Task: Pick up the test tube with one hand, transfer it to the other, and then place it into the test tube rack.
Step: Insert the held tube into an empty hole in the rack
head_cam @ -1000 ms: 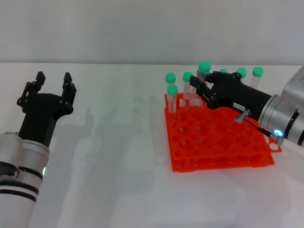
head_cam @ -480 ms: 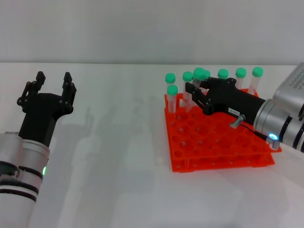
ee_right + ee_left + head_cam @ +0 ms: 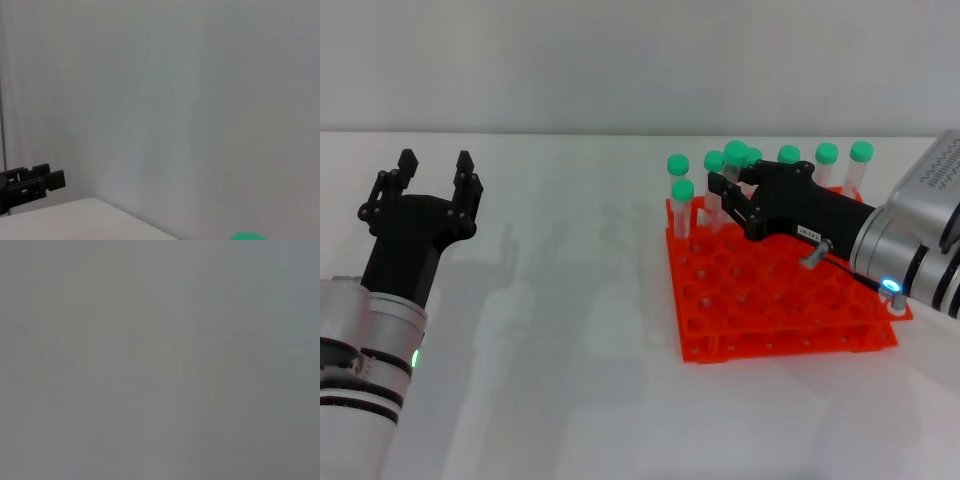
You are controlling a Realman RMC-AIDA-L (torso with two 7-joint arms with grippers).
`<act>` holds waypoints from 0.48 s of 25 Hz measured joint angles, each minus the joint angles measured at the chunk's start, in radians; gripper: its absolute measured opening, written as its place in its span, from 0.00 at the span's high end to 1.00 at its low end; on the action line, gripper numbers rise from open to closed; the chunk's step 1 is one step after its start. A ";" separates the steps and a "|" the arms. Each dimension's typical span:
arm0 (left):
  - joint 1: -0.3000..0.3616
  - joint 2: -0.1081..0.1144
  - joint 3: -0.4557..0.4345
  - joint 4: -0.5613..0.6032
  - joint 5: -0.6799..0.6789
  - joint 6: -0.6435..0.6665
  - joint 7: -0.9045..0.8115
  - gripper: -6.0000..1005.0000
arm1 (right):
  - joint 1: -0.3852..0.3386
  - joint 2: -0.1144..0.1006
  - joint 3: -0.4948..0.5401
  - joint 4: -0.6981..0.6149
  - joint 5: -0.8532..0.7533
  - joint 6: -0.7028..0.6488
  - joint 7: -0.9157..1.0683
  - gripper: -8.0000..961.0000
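My right end effector (image 3: pixel 722 190) pinches the test tube (image 3: pixel 734 172) over the far-left holes of the test tube rack (image 3: pixel 775 300). I judge the placing goes best lowered straight, base centred over one hole (not nudging neighbouring tubes). Its long axis stands near upright, green cap uppermost. My left end effector (image 3: pixel 432 166) waits spread above the tabletop (image 3: pixel 570 330).

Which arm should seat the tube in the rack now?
Right. The right gripper is over the back of the test tube rack at the test tube; the left gripper is open, far across the table.
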 joint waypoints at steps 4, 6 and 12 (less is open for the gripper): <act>0.000 0.000 0.004 0.002 0.000 0.000 0.000 0.39 | 0.002 0.000 -0.012 -0.002 0.000 0.010 -0.018 0.78; 0.000 0.000 0.007 0.003 -0.003 0.000 0.000 0.39 | 0.005 0.000 -0.015 -0.003 0.000 0.018 -0.020 0.78; 0.000 0.000 0.008 0.002 -0.006 0.000 -0.001 0.39 | 0.009 0.000 -0.024 -0.003 0.000 0.031 -0.023 0.78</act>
